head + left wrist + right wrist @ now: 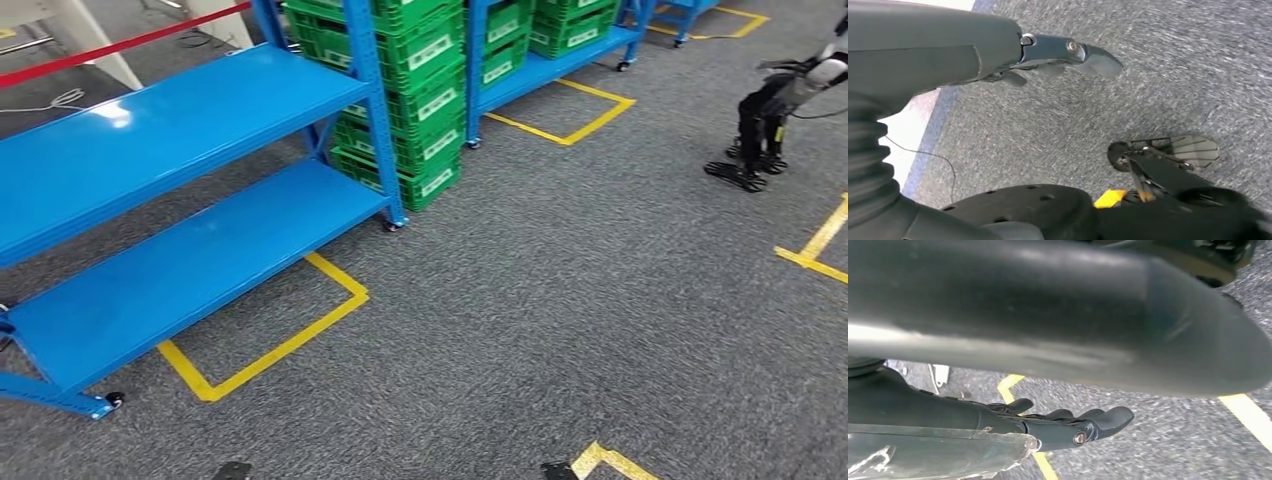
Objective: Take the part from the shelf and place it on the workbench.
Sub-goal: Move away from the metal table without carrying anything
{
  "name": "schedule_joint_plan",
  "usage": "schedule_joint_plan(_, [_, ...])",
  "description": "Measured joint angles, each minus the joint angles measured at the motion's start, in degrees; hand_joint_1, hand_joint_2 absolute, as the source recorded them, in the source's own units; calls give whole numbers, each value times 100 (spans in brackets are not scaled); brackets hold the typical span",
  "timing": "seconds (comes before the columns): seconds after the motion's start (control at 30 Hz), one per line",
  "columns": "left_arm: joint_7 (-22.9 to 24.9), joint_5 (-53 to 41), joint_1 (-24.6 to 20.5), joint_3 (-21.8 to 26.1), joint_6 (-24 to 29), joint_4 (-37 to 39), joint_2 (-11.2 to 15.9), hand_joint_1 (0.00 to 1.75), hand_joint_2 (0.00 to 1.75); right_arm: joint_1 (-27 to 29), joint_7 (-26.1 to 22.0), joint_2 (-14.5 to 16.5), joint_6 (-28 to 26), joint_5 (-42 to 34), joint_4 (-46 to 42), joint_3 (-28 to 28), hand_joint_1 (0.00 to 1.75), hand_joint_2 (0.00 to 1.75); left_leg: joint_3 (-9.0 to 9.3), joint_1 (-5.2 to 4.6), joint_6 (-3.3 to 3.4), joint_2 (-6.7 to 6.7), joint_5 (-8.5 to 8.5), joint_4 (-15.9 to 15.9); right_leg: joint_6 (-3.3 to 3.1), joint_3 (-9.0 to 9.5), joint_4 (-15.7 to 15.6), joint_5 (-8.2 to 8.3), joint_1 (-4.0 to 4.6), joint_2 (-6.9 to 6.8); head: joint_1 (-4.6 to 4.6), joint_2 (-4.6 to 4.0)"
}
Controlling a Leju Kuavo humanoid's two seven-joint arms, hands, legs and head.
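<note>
Grey carpet floor [560,300] is marked with yellow tape lines [270,350]. Blue shelf rack [170,200] is seen at the left, both tiers bare; stacked green crates [420,90] stand just beside its post. Another legged robot [765,125] is noted at far right. Left hand [1068,55] hangs over the carpet, fingers extended, nothing held. Right hand [1073,422] likewise holds nothing, fingers straight and close together. Where the part lies cannot be told.
</note>
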Motion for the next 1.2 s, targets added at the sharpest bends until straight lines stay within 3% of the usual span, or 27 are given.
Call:
schedule_joint_plan(0.07, [0,-16,-25,1,2,0,-3,0,175,-1,-4,-1,1,-7,0,0,0,0,281,-47,69,236,134,-545,51,25,5,-34,35,-128,-2,0])
schedule_joint_plan(0.1, [0,-20,-30,1,3,0,-4,0,175,-2,-4,-2,2,-9,0,0,0,0,300,-68,101,257,114,-615,77,39,-2,-46,51,-190,0,0])
schedule_joint_plan(0.17, [0,-22,-11,0,4,1,-11,0,175,-16,-4,-2,7,-10,0,0,0,0,288,-61,174,122,128,-646,135,82,-26,-64,58,-289,4,0])
schedule_joint_plan(0.23, [0,-22,6,1,8,1,-15,0,175,-35,-5,-2,11,-7,0,0,0,0,294,-25,237,-8,154,-670,207,37,129,-195,43,-91,17,-1])
schedule_joint_plan(0.3, [0,-22,-11,2,13,1,-19,0,175,-31,-5,-2,11,-3,0,0,0,0,293,1,283,-145,171,-678,253,-257,780,-540,25,274,39,0])
schedule_joint_plan(0.37, [0,-22,-25,3,15,1,-25,0,175,-4,0,-3,11,-3,0,0,0,0,291,4,302,-310,175,-676,264,-636,1531,-809,16,421,47,0])
schedule_joint_plan(0.4, [0,-22,-19,3,15,1,-27,0,175,7,3,-3,11,-3,0,-1,0,0,294,5,300,-395,177,-674,263,-722,1646,-779,15,434,51,0])
schedule_joint_plan(0.43, [0,-22,-10,3,15,1,-27,0,175,13,5,-4,11,-2,0,-1,0,0,300,9,296,-482,179,-671,259,-713,1557,-648,11,445,52,-1])
schedule_joint_plan(0.47, [0,-22,-4,3,15,1,-28,0,175,13,6,-4,11,-1,0,-1,0,0,306,16,284,-568,180,-665,256,-582,1222,-419,0,492,52,-1])
schedule_joint_plan(0.53, [0,-22,-12,3,15,0,-28,0,175,8,6,-3,11,3,0,-1,0,0,295,24,235,-734,180,-641,253,-238,424,-64,-49,761,55,-1])
schedule_joint_plan(0.6, [0,-21,-21,3,15,0,-26,0,175,5,8,-2,13,4,0,-1,0,0,255,29,160,-864,198,-630,223,-68,44,21,-73,943,54,-1])
schedule_joint_plan(0.67, [0,-20,6,3,15,1,-22,0,175,-3,10,-2,13,4,0,-2,0,0,220,50,79,-976,240,-659,147,-53,18,40,-58,848,52,-1])
schedule_joint_plan(0.7, [0,-20,25,4,15,1,-17,0,175,-9,11,-2,13,4,0,-3,0,0,204,53,46,-953,239,-658,109,-45,8,57,-58,785,51,-1])
schedule_joint_plan(0.77, [0,-20,28,7,16,1,-14,0,175,-14,11,-2,13,4,0,-4,0,0,73,33,-1,-647,51,-392,41,-43,-16,81,-65,643,15,0])
schedule_joint_plan(0.83, [0,-20,-2,7,18,1,-19,0,175,1,22,-3,14,4,0,-5,0,0,-268,21,-38,-311,-347,332,0,-49,-20,77,-46,460,-23,0])
schedule_joint_plan(0.9, [-1,-16,-21,7,19,1,-22,0,175,20,37,-4,14,4,0,-6,0,0,-568,29,-57,-253,-592,986,-12,-57,-20,68,-35,272,-26,-1])
schedule_joint_plan(0.93, [-2,-15,-20,8,19,1,-22,0,175,18,40,-4,13,4,0,-7,0,0,-581,30,-58,-250,-556,1041,-12,-58,-19,64,-34,195,-27,-1])
schedule_joint_plan(0.97, [-2,-14,-18,9,19,1,-22,0,175,13,41,-3,13,4,0,-7,0,0,-483,31,-54,-231,-420,883,-8,-51,-19,59,-33,123,-27,-1])
schedule_joint_plan(1.0, [-2,-14,-14,10,20,1,-21,0,131,6,41,-3,14,4,0,-7,0,0,-296,30,-45,-176,-227,556,3,-39,-19,51,-34,61,-29,-1])
schedule_joint_plan(1.03, [-2,-14,-13,11,23,1,-21,0,87,1,40,-2,14,4,0,-7,0,0,-66,22,-31,-10,-49,140,21,-23,-17,38,-21,2,-34,0])
schedule_joint_plan(1.1, [-3,-15,-31,11,32,1,-23,0,0,5,35,-2,13,1,0,-7,0,0,242,-7,36,263,119,-468,78,2,-8,6,26,-110,-50,0])
schedule_joint_plan(1.13, [-5,-17,-40,12,36,1,-26,0,0,6,33,-2,13,-1,0,-8,0,0,289,-22,73,328,120,-591,107,16,-11,-7,51,-173,-54,1])
schedule_joint_plan(1.2, [-8,-20,-31,14,39,1,-28,0,0,-4,31,-2,13,-2,0,-9,0,0,276,-19,151,190,121,-623,167,47,-30,-28,57,-279,-46,1])
